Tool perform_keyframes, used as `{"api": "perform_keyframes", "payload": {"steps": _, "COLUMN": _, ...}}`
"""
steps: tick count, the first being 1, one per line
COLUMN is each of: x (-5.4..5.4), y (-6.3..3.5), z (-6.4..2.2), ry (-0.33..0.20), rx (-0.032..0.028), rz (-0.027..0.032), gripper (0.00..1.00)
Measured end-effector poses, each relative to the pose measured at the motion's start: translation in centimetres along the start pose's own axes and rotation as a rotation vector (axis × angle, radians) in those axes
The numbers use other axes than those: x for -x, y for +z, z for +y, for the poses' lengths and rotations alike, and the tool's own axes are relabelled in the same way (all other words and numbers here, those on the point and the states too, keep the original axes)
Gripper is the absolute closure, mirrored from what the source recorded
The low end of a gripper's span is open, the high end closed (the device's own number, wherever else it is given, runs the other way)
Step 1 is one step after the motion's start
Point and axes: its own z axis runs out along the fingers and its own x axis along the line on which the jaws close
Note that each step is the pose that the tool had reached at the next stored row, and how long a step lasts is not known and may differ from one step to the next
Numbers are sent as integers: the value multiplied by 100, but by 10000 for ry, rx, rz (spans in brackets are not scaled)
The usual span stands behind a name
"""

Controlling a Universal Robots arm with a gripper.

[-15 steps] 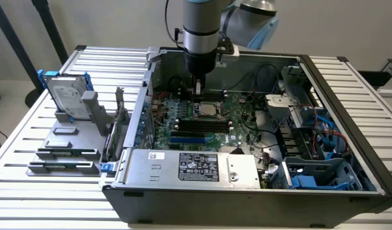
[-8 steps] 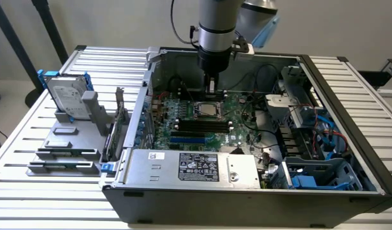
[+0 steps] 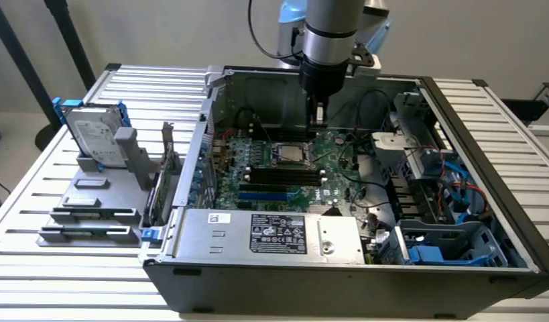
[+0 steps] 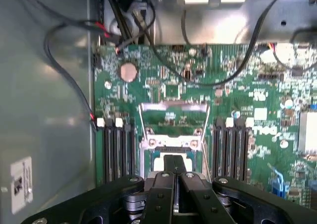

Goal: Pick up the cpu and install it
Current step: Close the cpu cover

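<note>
Silvery cpu (image 3: 291, 153) lies seated in its socket (image 4: 148, 149) on the green board (image 3: 332, 144), just below the jaws; the gripper (image 3: 318, 122) hangs clenched on nothing, likely to make one narrow pushing tip.

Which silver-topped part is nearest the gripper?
The cpu on the motherboard, just by the gripper; the hard drive stands upright outside the case.

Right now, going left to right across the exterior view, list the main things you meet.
hard drive in its blue frame → cpu at the socket → blue cables
</note>
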Motion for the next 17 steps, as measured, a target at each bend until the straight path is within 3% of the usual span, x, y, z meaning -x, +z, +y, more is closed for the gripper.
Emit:
{"api": "perform_keyframes", "payload": {"steps": 11, "x": -22, "y": -81, "z": 499, "ry": 2, "rx": -30, "rz": 5, "gripper": 89}}
{"api": "perform_keyframes", "payload": {"steps": 17, "x": -21, "y": -31, "z": 558, "ry": -12, "rx": -23, "rz": 6, "gripper": 89}}
